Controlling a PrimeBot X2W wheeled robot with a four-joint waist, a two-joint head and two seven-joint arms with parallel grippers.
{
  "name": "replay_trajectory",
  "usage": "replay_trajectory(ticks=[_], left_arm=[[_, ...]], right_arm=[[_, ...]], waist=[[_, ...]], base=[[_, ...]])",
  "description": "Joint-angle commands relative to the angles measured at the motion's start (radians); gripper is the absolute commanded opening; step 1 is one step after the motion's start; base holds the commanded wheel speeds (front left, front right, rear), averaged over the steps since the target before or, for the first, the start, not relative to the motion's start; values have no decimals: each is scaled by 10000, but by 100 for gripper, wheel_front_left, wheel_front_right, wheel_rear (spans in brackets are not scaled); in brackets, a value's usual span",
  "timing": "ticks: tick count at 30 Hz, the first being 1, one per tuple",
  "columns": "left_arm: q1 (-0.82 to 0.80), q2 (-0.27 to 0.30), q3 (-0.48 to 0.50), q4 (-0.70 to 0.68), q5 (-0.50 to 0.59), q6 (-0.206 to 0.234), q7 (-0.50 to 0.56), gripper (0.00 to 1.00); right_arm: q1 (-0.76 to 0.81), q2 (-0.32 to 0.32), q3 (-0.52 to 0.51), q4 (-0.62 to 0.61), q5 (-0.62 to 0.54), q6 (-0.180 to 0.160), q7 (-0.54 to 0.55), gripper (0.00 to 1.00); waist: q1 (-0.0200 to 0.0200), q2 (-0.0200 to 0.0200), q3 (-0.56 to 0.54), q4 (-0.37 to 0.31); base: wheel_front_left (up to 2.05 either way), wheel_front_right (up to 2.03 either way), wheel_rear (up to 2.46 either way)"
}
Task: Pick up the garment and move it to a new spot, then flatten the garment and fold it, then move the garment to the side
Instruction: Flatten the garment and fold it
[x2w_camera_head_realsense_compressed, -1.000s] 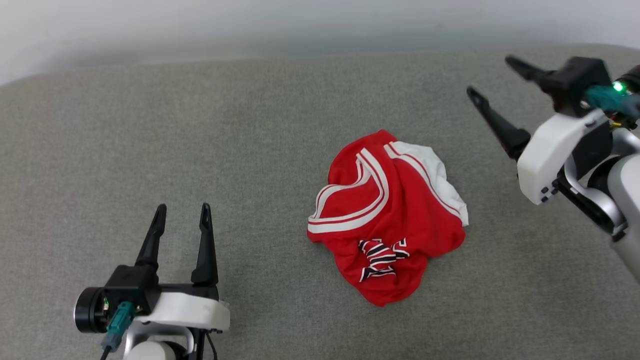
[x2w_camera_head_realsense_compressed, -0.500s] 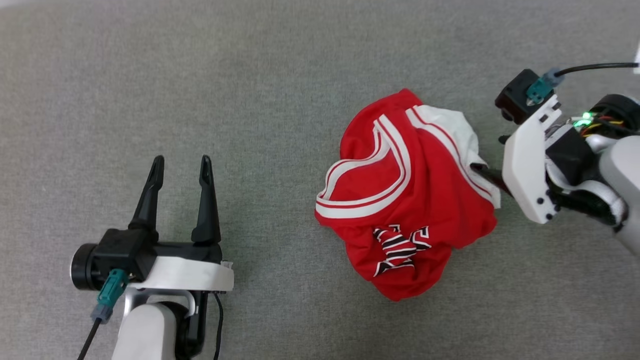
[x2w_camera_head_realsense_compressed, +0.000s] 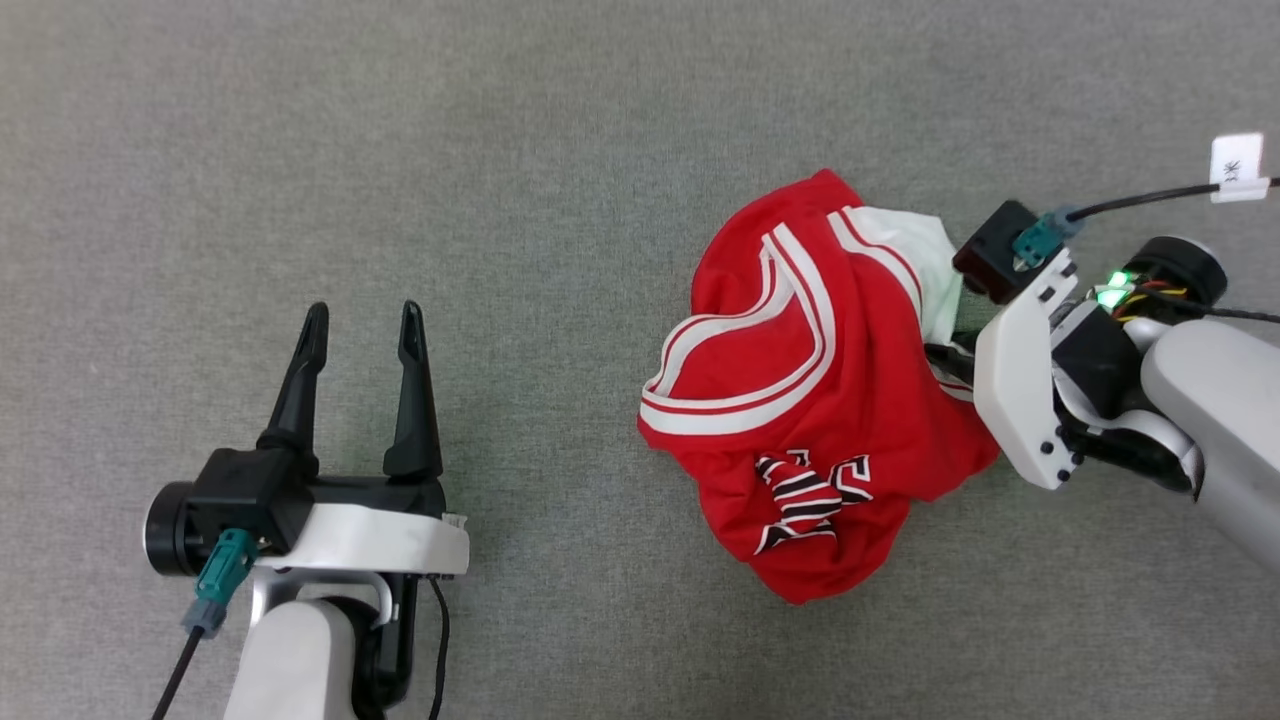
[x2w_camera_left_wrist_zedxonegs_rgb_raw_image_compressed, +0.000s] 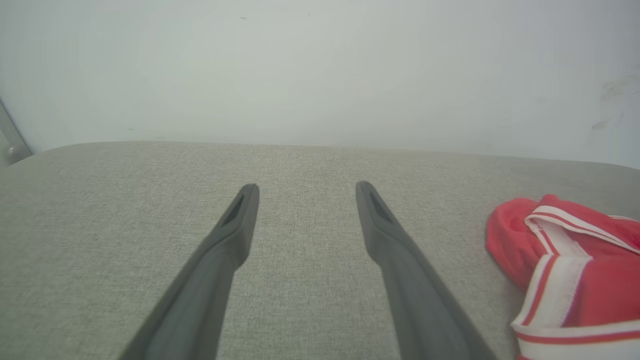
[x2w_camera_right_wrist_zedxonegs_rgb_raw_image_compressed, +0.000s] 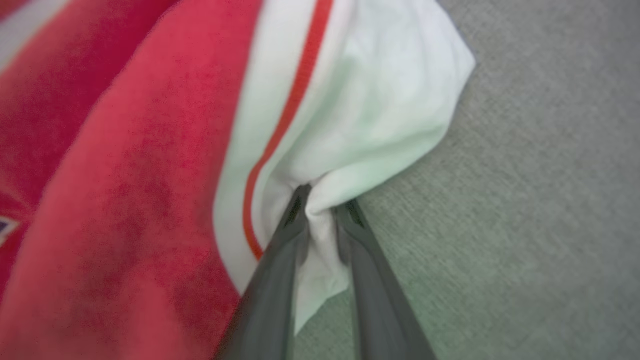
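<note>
Your right claw (x2w_camera_right_wrist_zedxonegs_rgb_raw_image_compressed: 325, 197) is closed on the garment (x2w_camera_head_realsense_compressed: 800, 400). In the right wrist view its two dark fingers pinch a bunched fold of the white sleeve (x2w_camera_right_wrist_zedxonegs_rgb_raw_image_compressed: 380, 100), just beside the thin red stripe, with cloth squeezed between the tips. In the head view you see this claw at the garment's right edge, its tips mostly buried in the cloth (only a sliver of one dark finger shows). Two green lights (x2w_camera_head_realsense_compressed: 1112, 285) glow on its wrist, and a white tag (x2w_camera_head_realsense_compressed: 1237, 165) sits on the black cable above it.

The garment lies crumpled in a heap on the grey upholstered surface (x2w_camera_head_realsense_compressed: 560, 150), right of centre in the head view. Its white-and-red striped trim (x2w_camera_head_realsense_compressed: 790, 330) curves across the upper part. The black, white-edged lettering (x2w_camera_head_realsense_compressed: 810, 500) near the lower end is creased past reading. You cannot tell whether the pinched fold is off the surface.

Your left claw (x2w_camera_head_realsense_compressed: 363, 312) is open with nothing between its fingers. It sits at the lower left, well apart from the garment. In the left wrist view its fingers point over bare grey fabric towards a pale wall (x2w_camera_left_wrist_zedxonegs_rgb_raw_image_compressed: 320, 65), and the garment's trimmed red edge lies at the right.
</note>
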Motion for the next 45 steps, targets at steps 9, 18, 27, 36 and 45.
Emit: replay_trajectory(ticks=[9,18,27,36,45], left_arm=[[738,1,21,135,-160,135,-26,100],[1105,1,75,84,-208,132,-26,100],[1137,1,-4,187,-122,77,-26,100],[1241,-1,82,357,20,-90,-25,100],[582,89,444,625,204,-739,-26,100]], right_arm=[[423,-1865,-537,-499,229,-12,-2401,0],[2851,-3258,-1564,-26,813,-12,-3317,0],[5190,-2418,-2251,2196,1515,-12,-3692,0],[4806,-1826,-3734,3098,417,-10,-6349,100],[5101,-181,-8677,1813,-3584,-10,-7177,100]], waist=[[-1,0,-1483,-192],[-1,0,-1816,-359],[-1,0,-1909,-416],[-1,0,-2488,-558],[-1,0,-2781,-694]], base=[[0,0,0],[0,0,0],[0,0,0],[0,0,0],[0,0,0]])
